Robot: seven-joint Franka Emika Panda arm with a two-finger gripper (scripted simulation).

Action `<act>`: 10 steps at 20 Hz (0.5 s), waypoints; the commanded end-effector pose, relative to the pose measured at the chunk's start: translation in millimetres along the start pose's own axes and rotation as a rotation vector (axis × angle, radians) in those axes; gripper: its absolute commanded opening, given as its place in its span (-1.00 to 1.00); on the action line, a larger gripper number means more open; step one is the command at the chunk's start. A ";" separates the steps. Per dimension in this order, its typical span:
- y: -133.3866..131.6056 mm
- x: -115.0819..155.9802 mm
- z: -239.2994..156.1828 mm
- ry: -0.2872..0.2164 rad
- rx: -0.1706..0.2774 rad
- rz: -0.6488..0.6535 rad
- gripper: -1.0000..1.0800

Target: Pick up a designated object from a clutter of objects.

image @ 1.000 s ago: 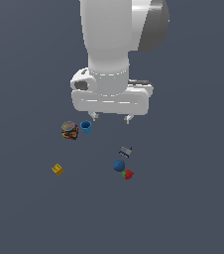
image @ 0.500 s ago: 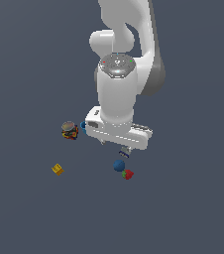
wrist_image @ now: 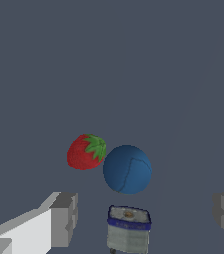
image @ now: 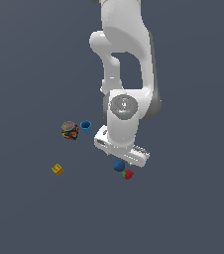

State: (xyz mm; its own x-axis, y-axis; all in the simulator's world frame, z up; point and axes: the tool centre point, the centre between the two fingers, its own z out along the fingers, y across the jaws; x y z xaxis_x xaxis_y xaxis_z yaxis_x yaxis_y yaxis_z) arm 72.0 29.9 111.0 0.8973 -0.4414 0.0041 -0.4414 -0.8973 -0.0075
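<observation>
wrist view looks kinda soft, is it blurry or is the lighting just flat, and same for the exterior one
Wrist view: edges of the blue ball, strawberry and grey-blue block are slightly soft, with flat light and no cast shadows on the floor. Exterior view: equally even, shadowless floor, only mild shading on the arm; the small items are coarse and pixelated; the gripper partly covers the ball.

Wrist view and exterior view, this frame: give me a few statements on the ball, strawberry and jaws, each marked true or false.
1. The small smooth dark-blue ball lies right beside the red strawberry. True.
2. The gripper has its jaws shut on the ball. False: the jaws stand wide apart, holding nothing.
3. A small grey-blue block lies near the ball. True.
4. The light-blue hollow cup stands beside the strawberry. False: it stands by the multicoloured can with a grey lid, away from the strawberry.
5. The yellow cube touches the can. False: it lies apart.
</observation>
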 end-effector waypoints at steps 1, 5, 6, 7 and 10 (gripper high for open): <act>-1.7 -0.9 14.1 -0.001 -0.003 0.023 0.92; -3.0 -2.4 27.1 -0.003 -0.007 0.043 0.92; -3.1 -2.6 28.8 -0.004 -0.007 0.045 0.92; -3.2 -2.7 29.7 -0.004 -0.007 0.047 0.92; -3.0 -3.0 29.1 -0.005 -0.008 0.044 0.92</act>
State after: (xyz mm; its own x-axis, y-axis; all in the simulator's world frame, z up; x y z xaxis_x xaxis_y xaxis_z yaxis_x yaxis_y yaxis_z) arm 70.6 34.2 81.8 0.8773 -0.4799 -0.0015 -0.4799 -0.8773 0.0005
